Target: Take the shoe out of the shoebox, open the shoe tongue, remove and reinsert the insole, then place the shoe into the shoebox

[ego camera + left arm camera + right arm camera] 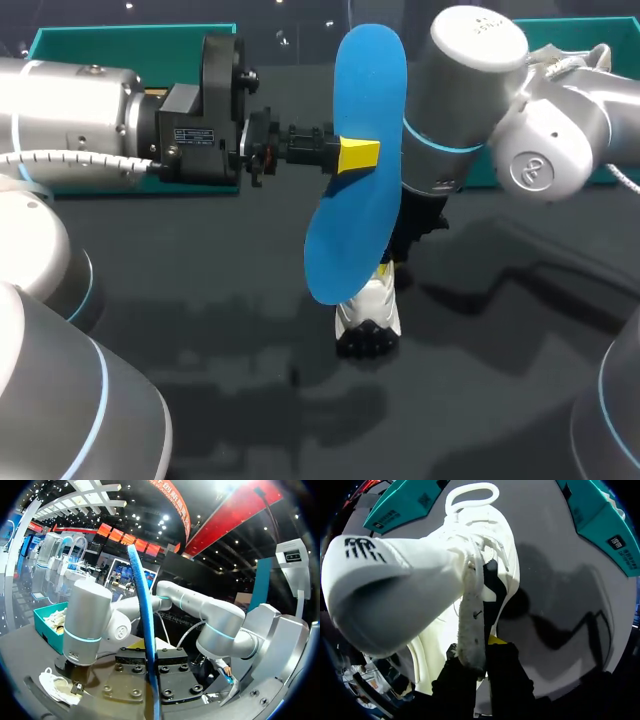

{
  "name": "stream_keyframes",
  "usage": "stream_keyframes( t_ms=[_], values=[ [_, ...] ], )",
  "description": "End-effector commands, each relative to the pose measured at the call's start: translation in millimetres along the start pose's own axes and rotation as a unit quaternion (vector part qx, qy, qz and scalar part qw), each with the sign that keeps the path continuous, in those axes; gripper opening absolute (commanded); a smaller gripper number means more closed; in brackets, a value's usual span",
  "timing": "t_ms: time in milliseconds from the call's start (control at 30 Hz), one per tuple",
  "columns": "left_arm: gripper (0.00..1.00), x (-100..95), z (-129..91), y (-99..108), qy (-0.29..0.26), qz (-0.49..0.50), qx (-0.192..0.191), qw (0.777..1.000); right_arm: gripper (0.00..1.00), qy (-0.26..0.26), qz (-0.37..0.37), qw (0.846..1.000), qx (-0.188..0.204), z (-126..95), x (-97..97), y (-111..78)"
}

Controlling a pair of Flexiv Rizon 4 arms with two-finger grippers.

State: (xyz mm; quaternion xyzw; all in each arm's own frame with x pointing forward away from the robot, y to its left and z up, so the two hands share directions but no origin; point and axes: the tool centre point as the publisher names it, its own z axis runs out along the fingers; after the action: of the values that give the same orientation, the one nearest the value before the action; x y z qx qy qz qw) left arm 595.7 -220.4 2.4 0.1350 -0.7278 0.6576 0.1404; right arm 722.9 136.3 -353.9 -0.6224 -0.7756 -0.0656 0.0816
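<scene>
My left gripper [356, 156] is clamped on the blue insole [366, 110], holding it upright in the air at the upper middle of the head view; seen from my left wrist, it stands edge-on between my fingers. My right gripper [477, 652] is pinched on the collar wall of the white shoe [420, 580], which sits just below the insole at the frame's centre, down at the dark table [250, 340]. Teal shoebox [70, 42] parts lie in the upper left and upper right corners.
</scene>
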Motion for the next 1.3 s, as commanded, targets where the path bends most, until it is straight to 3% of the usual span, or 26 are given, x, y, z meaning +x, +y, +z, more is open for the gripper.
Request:
stream_keyframes(
  t_ms=[33, 467, 500, 533, 567, 600, 733, 867, 967, 1300],
  values=[
    [0.0, -0.2, 1.1, 1.0, 0.0, 0.0, 0.001, 1.0, 0.0, 0.019, -0.005, 1.0, -0.005, 16.8, -6.3, 2.3],
    [0.0, -0.2, 1.1, 1.0, 0.0, 0.0, 0.001, 1.0, 0.0, 0.03, 0.007, 1.0, -0.003, 34.7, -11.7, 0.5],
    [0.0, -0.2, 1.1, 1.0, 0.0, 0.0, 0.001, 1.0, 0.11, 0.031, 0.01, 0.999, -0.003, 34.4, -11.8, -0.3],
    [0.0, -0.2, 1.1, 1.0, 0.0, 0.0, 0.001, 1.0, 0.39, 0.031, 0.012, 0.999, -0.004, 32.8, -12.1, -1.3],
    [0.0, -0.2, 1.1, 1.0, 0.0, 0.0, 0.001, 1.0, 0.76, 0.032, 0.017, 0.999, -0.004, 30.4, -12.4, -2.1],
    [0.0, -0.2, 1.1, 1.0, 0.0, 0.0, 0.001, 1.0, 1.0, 0.032, 0.021, 0.999, -0.005, 27.1, -12.7, -2.8],
    [0.0, -0.2, 1.1, 1.0, 0.0, 0.0, 0.001, 1.0, 1.0, 0.041, 0.042, 0.998, 0.003, 10.8, -14.3, -5.7],
    [0.0, -0.2, 1.1, 1.0, 0.0, 0.0, 0.001, 1.0, 1.0, 0.089, 0.059, 0.994, 0.017, -17.1, -19.0, -8.4],
    [0.0, -0.2, 1.1, 1.0, 0.0, 0.0, 0.001, 1.0, 1.0, 0.2, 0.063, 0.976, 0.057, -38.9, -27.0, -9.1],
    [0.0, -0.2, 1.1, 1.0, 0.0, 0.0, 0.001, 1.0, 1.0, 0.2, 0.063, 0.976, 0.057, -38.9, -27.0, -9.1]
  ],
)
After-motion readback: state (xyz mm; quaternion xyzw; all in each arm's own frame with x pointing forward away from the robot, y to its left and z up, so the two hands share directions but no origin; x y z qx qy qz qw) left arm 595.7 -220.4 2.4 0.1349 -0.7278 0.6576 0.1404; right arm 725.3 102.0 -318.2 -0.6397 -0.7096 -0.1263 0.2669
